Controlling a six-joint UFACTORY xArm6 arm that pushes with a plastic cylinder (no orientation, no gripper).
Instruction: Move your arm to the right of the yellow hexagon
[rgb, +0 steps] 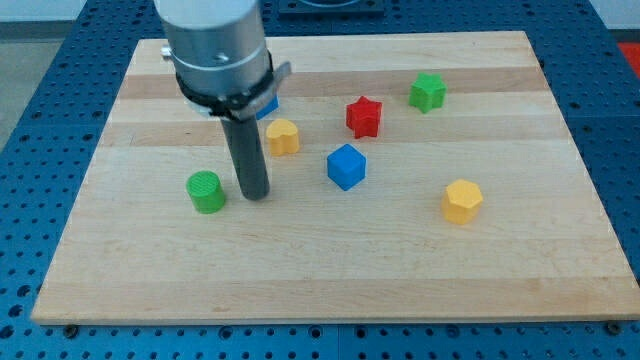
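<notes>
The yellow hexagon (462, 200) lies on the wooden board at the view's right, below the middle. My tip (256, 194) touches the board far to the hexagon's left, just right of a green cylinder (206, 191). A second yellow block (283, 136), shape unclear, lies just up and right of the rod. A blue cube (346, 166) sits between my tip and the yellow hexagon.
A red star-shaped block (364, 116) and a green block (427, 92) lie towards the view's top right. A blue block (268, 105) is mostly hidden behind the arm's grey body. The wooden board (330, 270) ends in a blue perforated table on all sides.
</notes>
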